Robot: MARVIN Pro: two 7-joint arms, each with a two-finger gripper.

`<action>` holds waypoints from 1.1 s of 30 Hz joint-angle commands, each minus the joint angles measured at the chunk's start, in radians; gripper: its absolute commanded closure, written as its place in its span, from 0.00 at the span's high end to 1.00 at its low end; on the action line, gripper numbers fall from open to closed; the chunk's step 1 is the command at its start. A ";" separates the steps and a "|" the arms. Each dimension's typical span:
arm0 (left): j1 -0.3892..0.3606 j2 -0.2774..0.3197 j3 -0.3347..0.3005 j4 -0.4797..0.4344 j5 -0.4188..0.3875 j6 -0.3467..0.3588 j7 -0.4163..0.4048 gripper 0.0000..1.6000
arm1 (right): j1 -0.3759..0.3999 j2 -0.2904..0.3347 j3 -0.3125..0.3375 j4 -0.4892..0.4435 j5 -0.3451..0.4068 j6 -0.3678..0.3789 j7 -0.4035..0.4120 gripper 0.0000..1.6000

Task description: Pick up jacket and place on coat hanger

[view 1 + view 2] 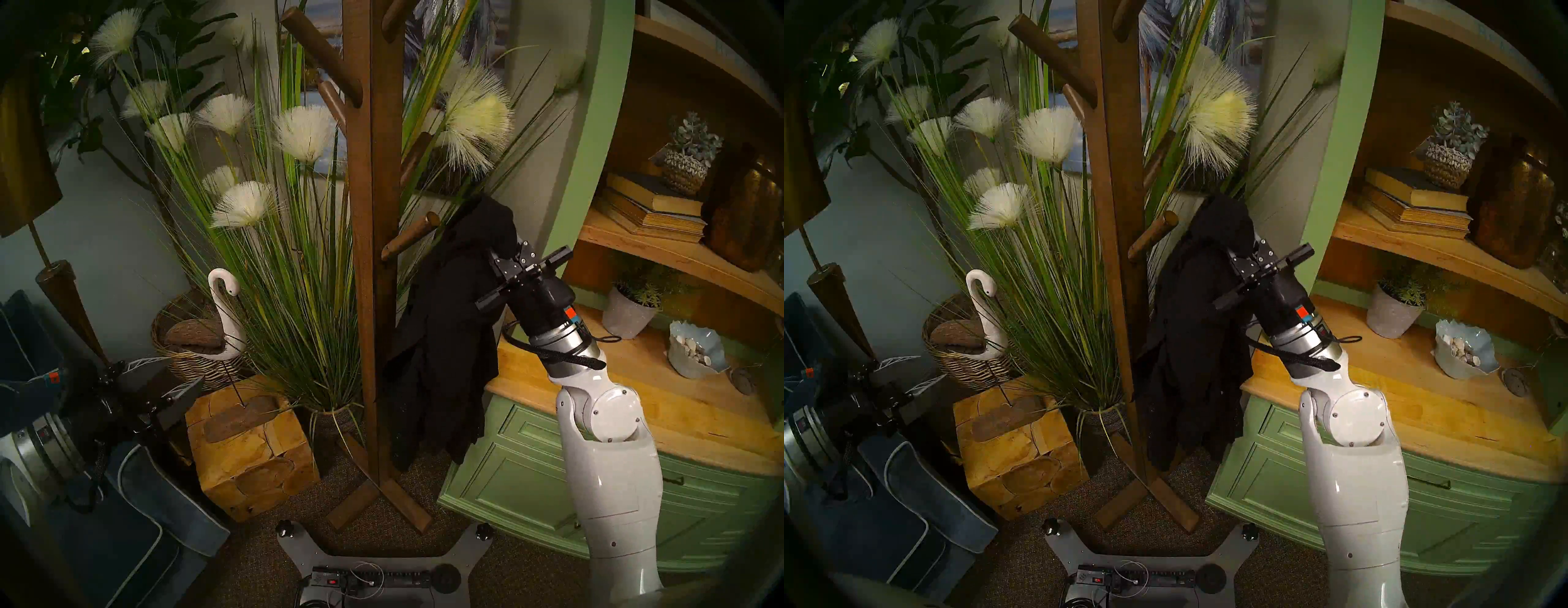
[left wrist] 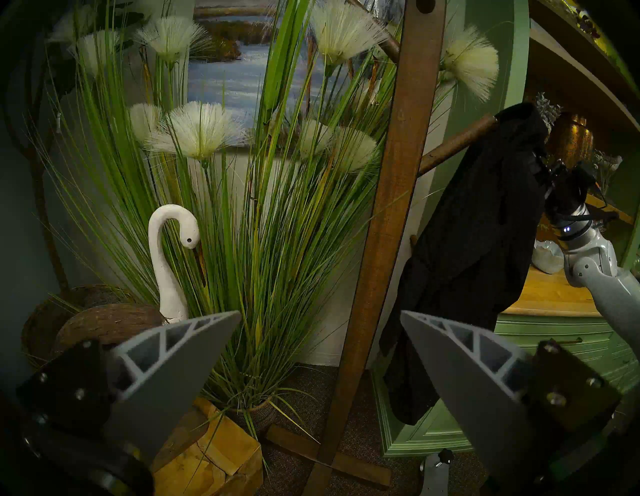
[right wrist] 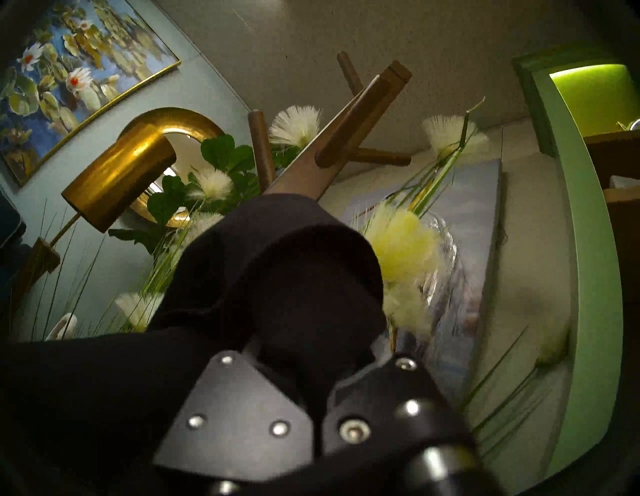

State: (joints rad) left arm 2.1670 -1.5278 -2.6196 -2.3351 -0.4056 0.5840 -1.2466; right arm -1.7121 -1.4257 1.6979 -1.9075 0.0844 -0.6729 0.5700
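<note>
Right tool [image 1: 502, 244]: you see its tips buried in the jacket [image 1: 441, 339], clamped on it.
Left tool [image 2: 320, 350]: wide, empty.
Coat hanger [image 1: 367, 254]: top cut off.

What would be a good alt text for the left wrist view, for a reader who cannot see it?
A black jacket hangs by a peg of the wooden coat stand, with the right arm behind it. Tall grass with white tufts and a white swan figure stand left of the post; the open left end effector frames the bottom.

right claw [image 3: 311, 350] clamped on black jacket [image 3: 270, 277], coat hanger [image 3: 360, 114] beyond.
</note>
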 commanded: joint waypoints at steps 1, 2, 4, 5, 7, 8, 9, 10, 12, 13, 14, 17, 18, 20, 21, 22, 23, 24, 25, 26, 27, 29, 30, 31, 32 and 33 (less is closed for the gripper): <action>-0.003 0.001 -0.002 -0.017 -0.017 0.001 -0.014 1.00 | 0.002 -0.007 -0.005 -0.084 0.042 -0.021 -0.001 0.00; -0.003 0.001 -0.001 -0.017 -0.016 0.001 -0.014 1.00 | 0.006 -0.009 -0.009 -0.092 0.040 -0.025 0.000 0.00; -0.003 0.001 -0.001 -0.017 -0.016 0.000 -0.013 1.00 | 0.017 -0.014 -0.019 -0.095 0.038 -0.027 0.002 0.00; -0.003 0.001 -0.001 -0.017 -0.015 0.000 -0.013 1.00 | 0.024 -0.018 -0.024 -0.099 0.036 -0.028 0.002 0.00; -0.003 0.001 -0.001 -0.017 -0.015 0.000 -0.013 1.00 | 0.039 -0.023 -0.033 -0.104 0.030 -0.017 0.000 0.00; -0.004 0.001 -0.001 -0.017 -0.015 0.000 -0.013 1.00 | 0.045 -0.026 -0.037 -0.107 0.029 -0.014 -0.002 0.00; -0.004 0.001 -0.001 -0.017 -0.015 0.000 -0.013 1.00 | 0.053 -0.028 -0.041 -0.112 0.026 -0.008 -0.003 0.00; -0.004 0.001 -0.001 -0.017 -0.015 0.000 -0.013 1.00 | 0.060 -0.031 -0.045 -0.111 0.024 -0.004 -0.004 0.00; -0.004 0.001 -0.001 -0.017 -0.015 0.000 -0.013 1.00 | 0.078 -0.032 -0.054 -0.104 0.011 -0.001 -0.001 0.00; -0.004 0.001 -0.001 -0.017 -0.015 0.000 -0.013 1.00 | 0.088 -0.036 -0.061 -0.096 0.003 0.004 -0.003 0.00; -0.004 0.001 -0.001 -0.017 -0.015 0.000 -0.013 1.00 | 0.101 -0.040 -0.070 -0.088 -0.011 0.009 -0.002 0.00; -0.004 0.001 -0.001 -0.017 -0.015 0.000 -0.013 1.00 | 0.134 -0.062 -0.096 -0.073 -0.043 0.035 -0.011 0.00; -0.004 0.001 0.000 -0.017 -0.015 0.000 -0.012 1.00 | 0.114 -0.064 -0.102 -0.089 -0.064 0.045 -0.021 0.00; -0.004 0.001 0.000 -0.017 -0.014 0.000 -0.012 1.00 | 0.153 -0.076 -0.118 -0.063 -0.092 0.058 -0.021 0.00; -0.004 0.001 0.000 -0.016 -0.014 0.000 -0.012 1.00 | 0.134 -0.084 -0.122 -0.078 -0.106 0.071 -0.032 0.00; -0.004 0.001 0.000 -0.016 -0.014 0.000 -0.012 1.00 | 0.162 -0.091 -0.132 -0.060 -0.119 0.077 -0.030 0.00; -0.004 0.001 0.000 -0.016 -0.014 0.000 -0.012 1.00 | 0.153 -0.098 -0.137 -0.072 -0.129 0.086 -0.036 0.00; -0.004 0.001 0.000 -0.016 -0.013 0.000 -0.011 1.00 | 0.156 -0.107 -0.145 -0.076 -0.141 0.094 -0.041 0.00; -0.004 0.001 0.000 -0.016 -0.013 0.000 -0.011 1.00 | 0.200 -0.109 -0.158 -0.050 -0.148 0.094 -0.035 0.00; -0.004 0.001 0.000 -0.016 -0.013 0.000 -0.011 1.00 | 0.207 -0.117 -0.167 -0.049 -0.164 0.099 -0.039 0.00; -0.004 0.001 0.000 -0.016 -0.013 0.000 -0.011 1.00 | 0.207 -0.117 -0.167 -0.049 -0.164 0.099 -0.039 0.00; -0.004 0.001 0.000 -0.016 -0.013 0.000 -0.011 1.00 | 0.177 -0.133 -0.175 -0.078 -0.184 0.116 -0.054 0.00; -0.004 0.001 0.000 -0.016 -0.013 0.000 -0.012 1.00 | 0.208 -0.134 -0.180 -0.060 -0.192 0.118 -0.049 0.00; -0.004 0.001 0.000 -0.016 -0.013 0.000 -0.012 1.00 | 0.206 -0.134 -0.180 -0.070 -0.204 0.133 -0.050 0.00; -0.004 0.001 0.000 -0.016 -0.014 0.000 -0.012 1.00 | 0.216 -0.133 -0.180 -0.069 -0.215 0.148 -0.048 0.00; -0.004 0.001 0.000 -0.017 -0.014 0.000 -0.012 1.00 | 0.234 -0.124 -0.178 -0.064 -0.219 0.156 -0.041 0.00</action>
State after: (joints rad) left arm 2.1668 -1.5279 -2.6192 -2.3351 -0.4046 0.5840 -1.2459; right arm -1.5944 -1.5202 1.5447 -1.9373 -0.0907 -0.5654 0.5403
